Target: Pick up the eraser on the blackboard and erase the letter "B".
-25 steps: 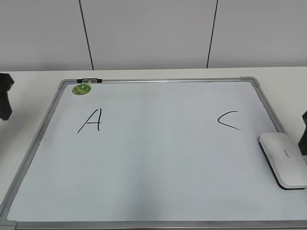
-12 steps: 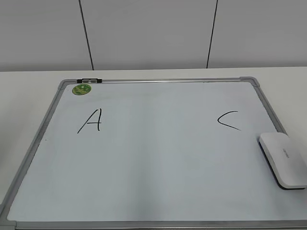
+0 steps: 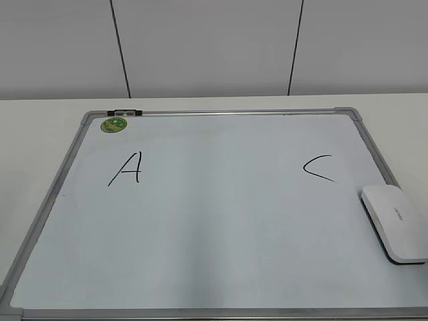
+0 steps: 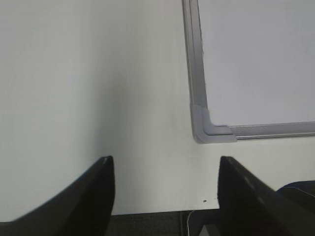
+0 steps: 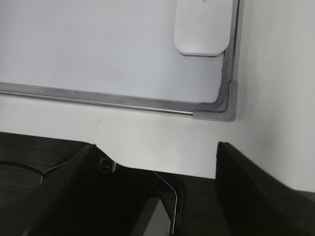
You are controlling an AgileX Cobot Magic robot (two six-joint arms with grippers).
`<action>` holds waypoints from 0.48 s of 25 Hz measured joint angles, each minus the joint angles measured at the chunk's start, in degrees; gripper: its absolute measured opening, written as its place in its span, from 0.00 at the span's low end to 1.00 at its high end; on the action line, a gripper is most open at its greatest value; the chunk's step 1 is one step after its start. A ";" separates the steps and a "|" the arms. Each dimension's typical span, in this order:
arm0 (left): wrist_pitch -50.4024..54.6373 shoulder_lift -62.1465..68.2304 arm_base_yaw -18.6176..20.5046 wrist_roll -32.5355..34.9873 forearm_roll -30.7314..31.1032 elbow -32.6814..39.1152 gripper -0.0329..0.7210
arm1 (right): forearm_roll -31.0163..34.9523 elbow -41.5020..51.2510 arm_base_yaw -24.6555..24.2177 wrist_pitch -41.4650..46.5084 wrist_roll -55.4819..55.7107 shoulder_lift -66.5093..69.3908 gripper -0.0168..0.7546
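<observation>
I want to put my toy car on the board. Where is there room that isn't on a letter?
The widest bare stretch of the blackboard lies between the A and the C, running down to the bottom frame. Below the A is free too. The right edge is crowded: the eraser lies there, just below the C.

I see a white table with a plain light wall behind it. Two thin dark lines run down the wall. A round green sticker sits near the far left corner, with a small black clip just beside it. Under the table edge I see a dark floor and a thin cable.
</observation>
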 joint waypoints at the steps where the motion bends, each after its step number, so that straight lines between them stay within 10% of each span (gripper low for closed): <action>1: -0.16 -1.49 0.00 0.00 0.31 0.70 0.70 | 0.00 0.71 0.00 1.02 0.00 -1.02 0.72; 12: -0.98 -5.69 0.00 0.00 0.81 1.20 0.70 | -3.80 1.27 0.00 2.25 -0.04 -3.66 0.72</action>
